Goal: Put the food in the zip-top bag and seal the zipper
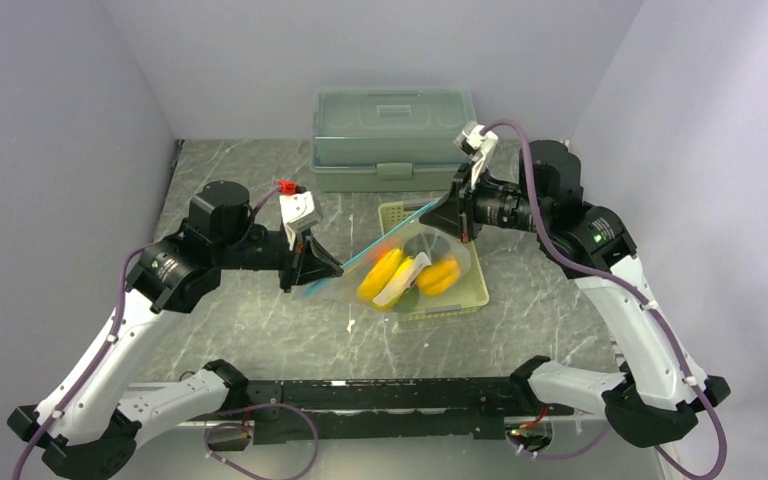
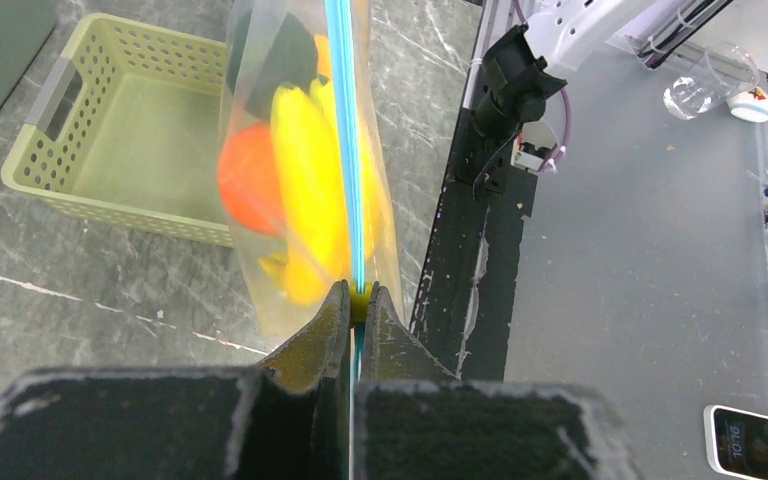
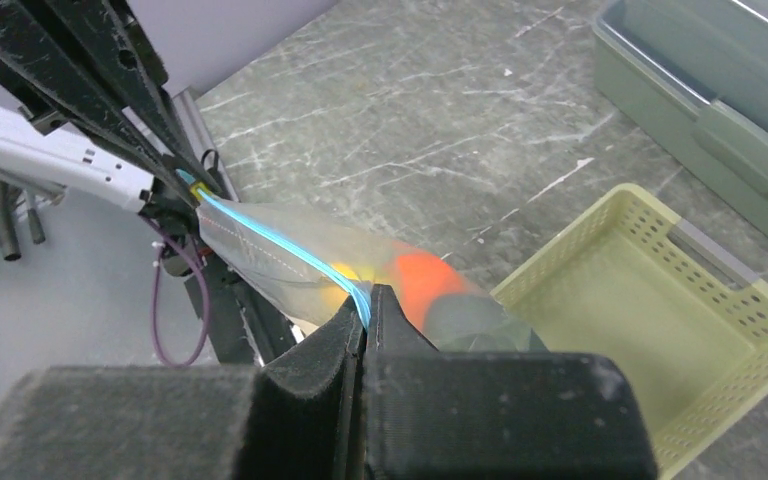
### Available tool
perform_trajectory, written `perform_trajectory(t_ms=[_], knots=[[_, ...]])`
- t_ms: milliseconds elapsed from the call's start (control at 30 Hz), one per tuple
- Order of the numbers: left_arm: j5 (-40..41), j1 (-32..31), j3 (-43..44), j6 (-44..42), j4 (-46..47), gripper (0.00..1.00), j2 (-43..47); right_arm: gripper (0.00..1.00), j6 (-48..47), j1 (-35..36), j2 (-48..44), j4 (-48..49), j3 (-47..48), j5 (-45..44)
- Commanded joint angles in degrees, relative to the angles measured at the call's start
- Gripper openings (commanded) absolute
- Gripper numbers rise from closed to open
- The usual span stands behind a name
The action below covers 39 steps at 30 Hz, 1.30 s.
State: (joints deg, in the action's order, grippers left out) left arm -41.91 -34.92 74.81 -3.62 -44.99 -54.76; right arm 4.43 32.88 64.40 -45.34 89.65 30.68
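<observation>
— Two pinches hold it: our left end effector [image 2: 360, 300] and right end effector [image 3: 367, 298] are each pressed together on the thin teal-blue zipper strip [image 1: 385, 243] of the clear floppy plastic bag [image 1: 415, 265], one at either end.

— So its long axis runs straight between us?

— Yes, our left end effector is nearer the front. The bag is held up beside the pale green slotted basket [image 2: 110, 205], with the toy food [image 2: 250, 180] inside. Overhead we see the whole span; all our views show the pinches. We cannot tell whether the strip is sealed.
</observation>
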Motion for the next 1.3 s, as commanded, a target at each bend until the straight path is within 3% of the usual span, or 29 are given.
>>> perform_trajectory(t_ms=[0, 833, 1000, 1067, 1200, 1267], knots=[[0.6, -0.1, -0.7, -0.6, -3.8, 0.0, 1.2, 0.0, 2.4, -3.4, -3.1, 5.5, 3.0, -4.7], [0.8, 0.0, -2.4, -0.1, -3.2, 0.0, 3.1, 0.0, 6.3, -11.6, -5.2, 5.4, 6.4, -12.3], [1.0, 0.0, -2.6, 0.4, -2.6, 0.0, 3.3, 0.0, 6.5, -11.7, -5.2, 5.5, 5.8, -10.0], [1.5, -0.1, -2.2, 0.4, -2.8, 0.09, 2.9, 0.0, 6.8, -11.7, -5.1, 6.2, 4.9, -8.4], [2.4, -0.1, -1.6, 0.5, -3.0, 0.36, 2.7, 0.0, 7.2, -11.7, -5.8, 7.5, 2.9, -6.8], [2.8, 0.0, -1.3, 0.5, -2.9, 0.43, 2.9, 0.0, 7.1, -11.7, -5.9, 7.4, 2.7, -6.1]])
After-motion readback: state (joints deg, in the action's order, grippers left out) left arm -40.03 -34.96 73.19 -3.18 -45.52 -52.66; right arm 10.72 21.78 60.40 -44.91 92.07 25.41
